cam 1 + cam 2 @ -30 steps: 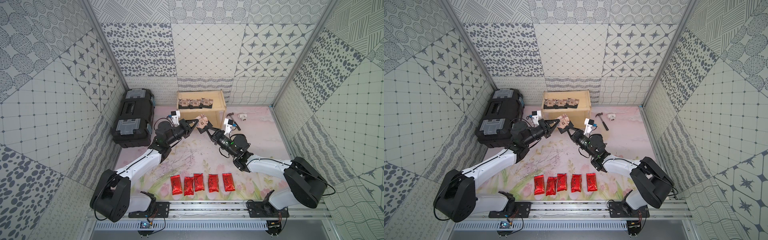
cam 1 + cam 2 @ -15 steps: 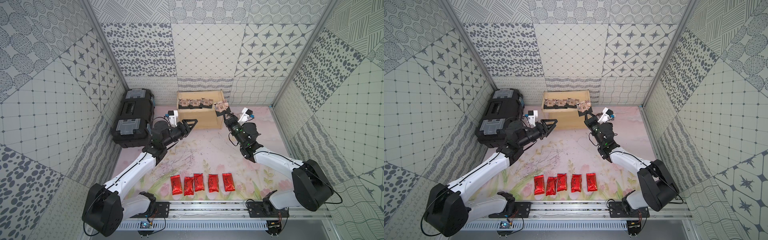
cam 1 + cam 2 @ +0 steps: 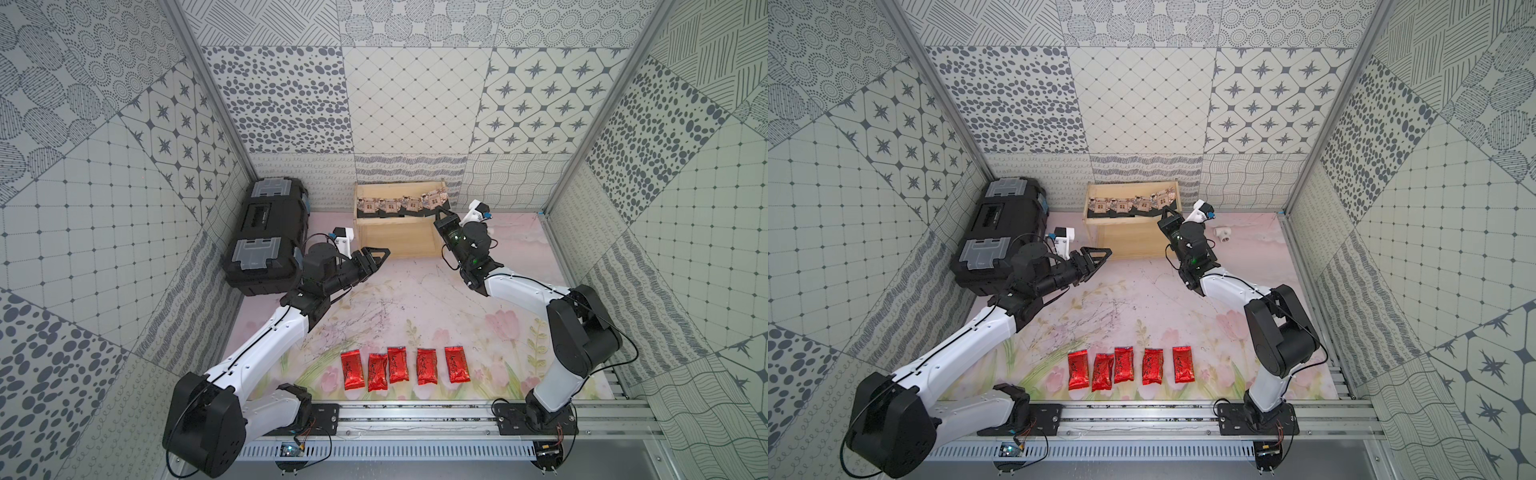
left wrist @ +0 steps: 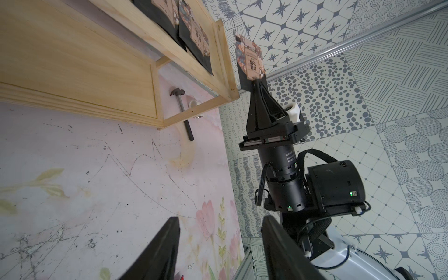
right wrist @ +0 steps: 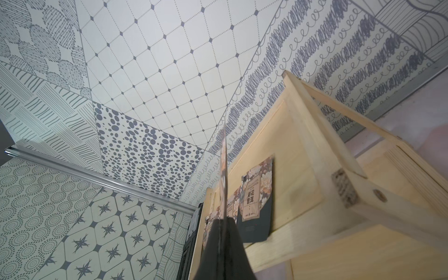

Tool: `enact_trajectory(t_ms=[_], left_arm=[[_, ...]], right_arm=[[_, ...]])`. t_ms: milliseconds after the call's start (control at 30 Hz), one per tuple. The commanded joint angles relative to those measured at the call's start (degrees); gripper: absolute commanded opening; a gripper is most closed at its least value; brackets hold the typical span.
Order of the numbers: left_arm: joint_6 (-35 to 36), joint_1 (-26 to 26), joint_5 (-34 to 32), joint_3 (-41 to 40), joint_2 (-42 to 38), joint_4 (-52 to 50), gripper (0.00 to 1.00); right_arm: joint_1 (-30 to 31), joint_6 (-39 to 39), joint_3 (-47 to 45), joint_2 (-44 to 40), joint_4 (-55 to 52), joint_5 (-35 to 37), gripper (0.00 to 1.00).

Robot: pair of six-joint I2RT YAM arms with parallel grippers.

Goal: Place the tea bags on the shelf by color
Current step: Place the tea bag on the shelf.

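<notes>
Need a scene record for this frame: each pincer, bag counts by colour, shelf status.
left pincer: open, empty, in front of the shelf
right pincer: shut on a black tea bag, at the top tier's right end
black bags on top tier: three
red tea bags: five, in a row on the table, none shelved
lower tier: no bags seen
toolbox: beside the shelf, untouched
</notes>
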Motion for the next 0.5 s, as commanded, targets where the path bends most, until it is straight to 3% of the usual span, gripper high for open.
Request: enact_trajectory(t_ms=[0, 467], left_arm=[[3.6, 0.3, 0.9, -0.3, -0.3, -1.4, 0.59], [4.0, 1.0, 0.8, -0.3, -0.3, -1.8, 0.59]], right_arm=[[-0.7, -1.1, 3.1, 2.1, -0.2, 1.2, 0.00], [-1.8, -0.9, 8.6, 7.2, -3.5, 2.3, 0.01]])
